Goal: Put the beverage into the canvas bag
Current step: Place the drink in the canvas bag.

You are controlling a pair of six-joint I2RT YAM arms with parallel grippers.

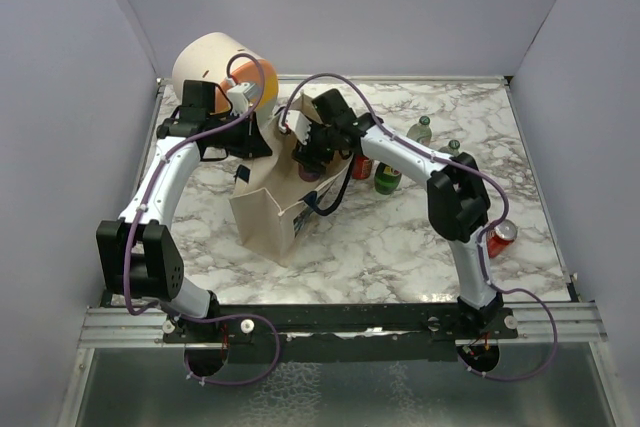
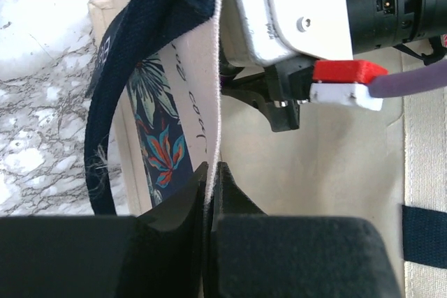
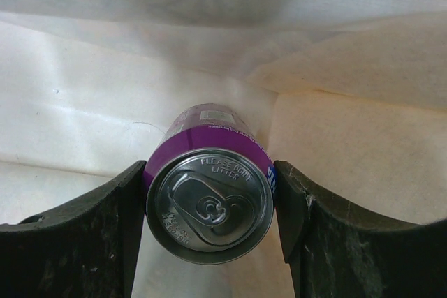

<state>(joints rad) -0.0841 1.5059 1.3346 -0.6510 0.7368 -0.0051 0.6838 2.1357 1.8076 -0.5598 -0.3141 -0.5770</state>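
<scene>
At the far left of the worktop (image 1: 400,237) stands a big round drum (image 1: 205,62), and it has no part in this job. Next to it the left gripper (image 2: 209,169) is pinched shut on the top edge of the canvas bag (image 1: 270,217), with the thin cream cloth caught between its two fingers. The bag is soft and floppy, so I think it would sag shut if nobody held its edge, and the rim is a good place to hold it. The bag stands in the middle of the worktop with its mouth up. The right gripper (image 3: 209,172) reaches down into that mouth. Its two fingers press on the two sides of the beverage (image 3: 209,204), a purple can with its silver top facing the camera. The can is inside the bag, with pale cloth all around it. I cannot tell if it touches the bottom yet. The can is hard, round and smooth, so I think it could slip or roll, and if it is full it is a bit heavy. Holding it by its sides, near the top, looks like the right way. To the right of the bag, three green bottles (image 1: 388,177) and two red cans (image 1: 362,167) stand on the worktop, just beside the right arm.
</scene>
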